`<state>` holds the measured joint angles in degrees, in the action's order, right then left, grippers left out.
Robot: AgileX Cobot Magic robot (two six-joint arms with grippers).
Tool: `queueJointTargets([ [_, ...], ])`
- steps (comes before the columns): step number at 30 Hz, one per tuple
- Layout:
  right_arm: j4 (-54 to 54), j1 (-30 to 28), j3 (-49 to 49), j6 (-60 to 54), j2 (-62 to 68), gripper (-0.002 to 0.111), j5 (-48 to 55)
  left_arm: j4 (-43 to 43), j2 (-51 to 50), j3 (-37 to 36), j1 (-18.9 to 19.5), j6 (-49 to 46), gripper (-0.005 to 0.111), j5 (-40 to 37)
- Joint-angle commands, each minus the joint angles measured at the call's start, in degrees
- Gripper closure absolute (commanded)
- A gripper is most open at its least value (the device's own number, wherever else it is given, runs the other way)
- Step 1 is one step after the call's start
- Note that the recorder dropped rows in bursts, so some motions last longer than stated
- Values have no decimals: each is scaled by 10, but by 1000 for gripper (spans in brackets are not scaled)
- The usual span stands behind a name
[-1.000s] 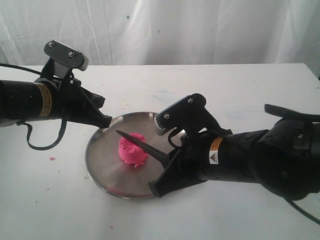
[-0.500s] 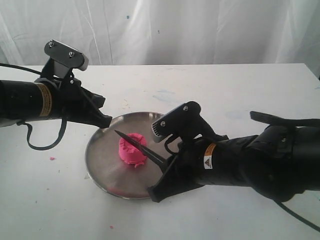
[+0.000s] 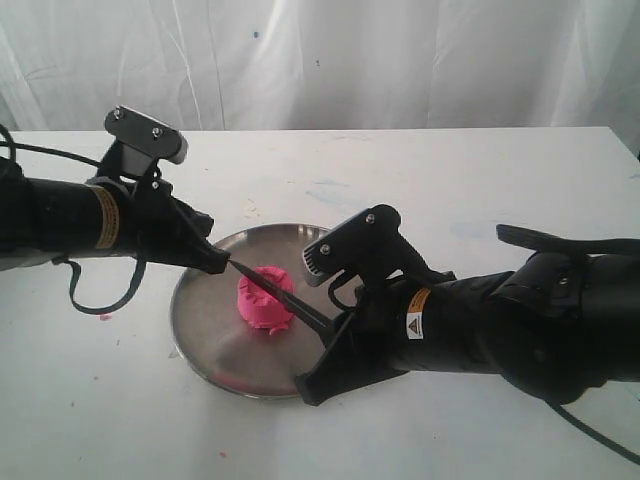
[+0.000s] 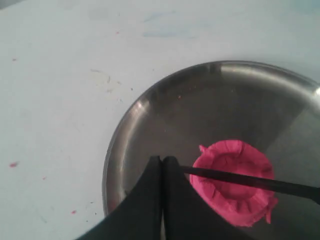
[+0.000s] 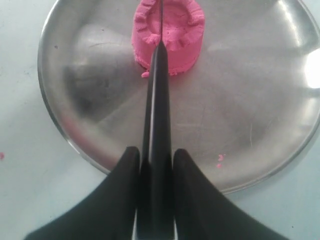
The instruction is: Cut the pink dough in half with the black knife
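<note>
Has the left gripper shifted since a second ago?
Yes. The left gripper has moved down over the steel plate rim, reaching the black knife tip.

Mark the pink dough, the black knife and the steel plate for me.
pink dough (image 5: 182,27), right wrist view, dented top beside the blade.
black knife (image 5: 159,115), right wrist view, middle of its visible length.
steel plate (image 5: 90,95), right wrist view, bare floor.

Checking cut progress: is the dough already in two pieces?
No, the pink dough is one lump, the black knife crossing its top.
</note>
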<state>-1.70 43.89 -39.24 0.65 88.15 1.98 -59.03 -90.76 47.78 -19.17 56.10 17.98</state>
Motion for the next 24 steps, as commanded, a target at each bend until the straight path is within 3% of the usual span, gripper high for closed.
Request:
queueJointTargets([
  [1,2,1,-3,-7,0,108,3,4,-49,32,-2,1,107,-8],
  [8,2,1,-3,-7,0,108,8,3,-94,80,-2,-1,107,-13],
  [24,1,1,-3,-7,0,108,14,7,-145,90,-2,-41,107,-6],
])
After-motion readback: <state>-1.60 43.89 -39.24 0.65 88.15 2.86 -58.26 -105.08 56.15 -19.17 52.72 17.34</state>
